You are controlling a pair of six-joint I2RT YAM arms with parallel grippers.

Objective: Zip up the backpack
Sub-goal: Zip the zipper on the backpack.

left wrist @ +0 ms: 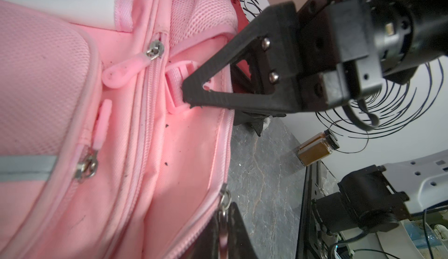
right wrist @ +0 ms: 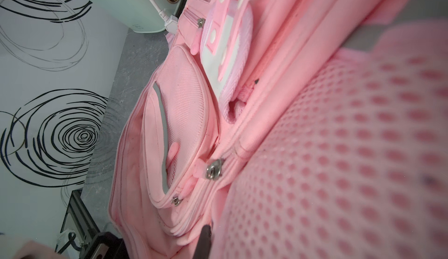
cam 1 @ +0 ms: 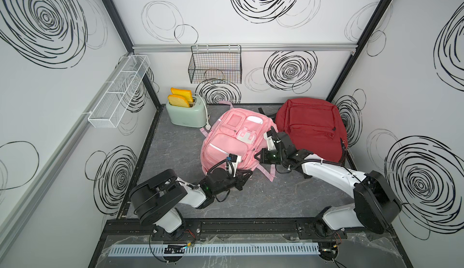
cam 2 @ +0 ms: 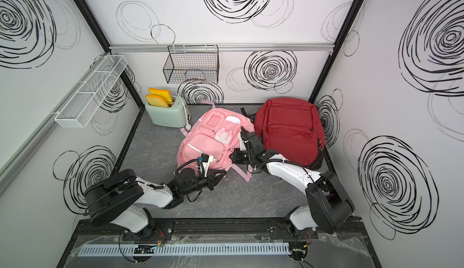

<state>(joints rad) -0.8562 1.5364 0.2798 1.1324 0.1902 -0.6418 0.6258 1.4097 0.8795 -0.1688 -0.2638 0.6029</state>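
Pink backpack (cam 1: pixel 226 138) flat on the grey table (cam 1: pixel 175 159), front pockets up, roughly mid-table. Red bag (cam 1: pixel 311 126) right up against its right side, toaster (cam 1: pixel 185 115) off at the back left. Left claw (cam 1: pixel 247 175) down at the backpack's near corner, right on the edge, clenched. From the left wrist cam: metal zip pull (left wrist: pixel 225 198) running down between the dark fingers (left wrist: pixel 240 240), so looks pinched. Right claw (cam 1: pixel 257 155) pressed to the backpack's right side, a bit further back than the left one, both claws close together. Also clamped shut, tip sitting on a pink strap buckle (left wrist: pixel 175 83) by the mesh side pocket (left wrist: pixel 203 15); can't tell if actually gripping the buckle or just touching. Another zip slider (left wrist: pixel 155 50) just beside that tip, rubbery pink tab (left wrist: pixel 123 72) hanging off, untouched. From the right wrist cam: only a dark fingertip (right wrist: pixel 206 238) showing, hard against pink fabric and mesh.
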